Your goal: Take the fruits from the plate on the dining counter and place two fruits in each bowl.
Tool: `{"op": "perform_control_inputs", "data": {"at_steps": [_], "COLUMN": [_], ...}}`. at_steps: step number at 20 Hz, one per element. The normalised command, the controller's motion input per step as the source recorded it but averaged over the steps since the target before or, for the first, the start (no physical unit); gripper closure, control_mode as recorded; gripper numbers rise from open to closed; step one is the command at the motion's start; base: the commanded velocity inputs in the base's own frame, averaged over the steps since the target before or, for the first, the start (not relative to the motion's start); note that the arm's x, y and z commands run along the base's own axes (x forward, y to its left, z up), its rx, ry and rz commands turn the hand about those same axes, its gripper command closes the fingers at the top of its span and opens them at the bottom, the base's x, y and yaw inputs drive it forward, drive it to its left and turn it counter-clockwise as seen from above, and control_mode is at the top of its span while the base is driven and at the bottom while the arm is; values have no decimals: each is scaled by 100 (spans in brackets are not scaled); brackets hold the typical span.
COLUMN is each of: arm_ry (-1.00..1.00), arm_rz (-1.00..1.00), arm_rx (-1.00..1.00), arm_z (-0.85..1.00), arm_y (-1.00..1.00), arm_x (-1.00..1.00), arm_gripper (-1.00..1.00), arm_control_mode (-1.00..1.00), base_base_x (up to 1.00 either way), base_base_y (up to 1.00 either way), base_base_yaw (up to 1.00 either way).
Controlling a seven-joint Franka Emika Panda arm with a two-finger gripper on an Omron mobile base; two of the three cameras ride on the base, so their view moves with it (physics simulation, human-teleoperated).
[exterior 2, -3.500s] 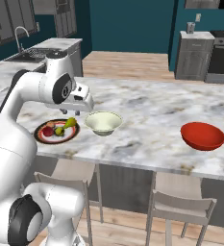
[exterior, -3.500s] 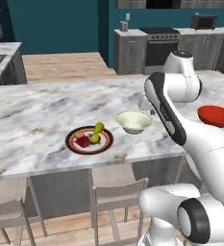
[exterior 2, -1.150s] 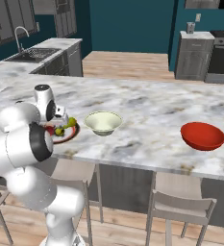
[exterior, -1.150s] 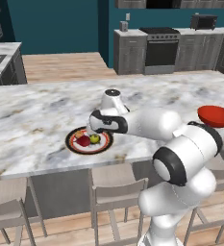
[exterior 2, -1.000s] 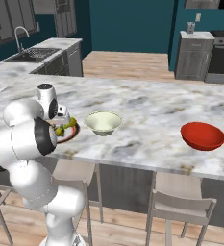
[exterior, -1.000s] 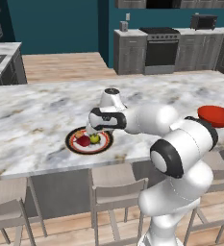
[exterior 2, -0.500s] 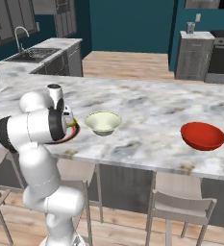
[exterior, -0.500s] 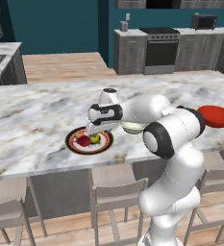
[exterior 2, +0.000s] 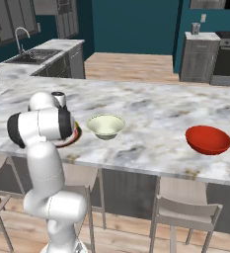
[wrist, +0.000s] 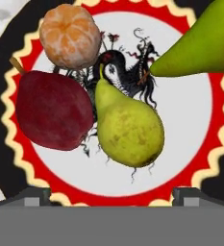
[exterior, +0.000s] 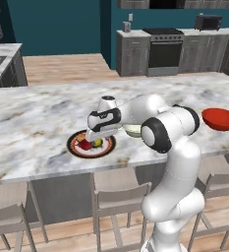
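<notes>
Marble dining counter [exterior: 32, 123]: four fruits [wrist: 128, 127] on plate [wrist: 180, 144].

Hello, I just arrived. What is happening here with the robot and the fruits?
The robot arm is reaching down over the plate on the dining counter, with its open gripper just above the small yellow-green pear. All four fruits lie on the plate: that pear, the dark red fruit, the tan-orange one and the green pear. The cream-white bowl and the red bowl are empty.
</notes>
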Motion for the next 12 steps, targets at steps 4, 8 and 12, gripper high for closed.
{"op": "perform_control_inputs", "data": {"at_steps": [4,8,12], "arm_ry": [3,2,2], "arm_rz": [0,0,0], "arm_rx": [0,0,0], "arm_z": [-4,-20,-28], "arm_y": [0,0,3], "arm_x": [22,21,24], "arm_gripper": [-100,-100,-100], "arm_control_mode": [-100,-100,-100], "base_base_x": [0,0,0], "base_base_y": [0,0,0], "base_base_yaw": [0,0,0]}}
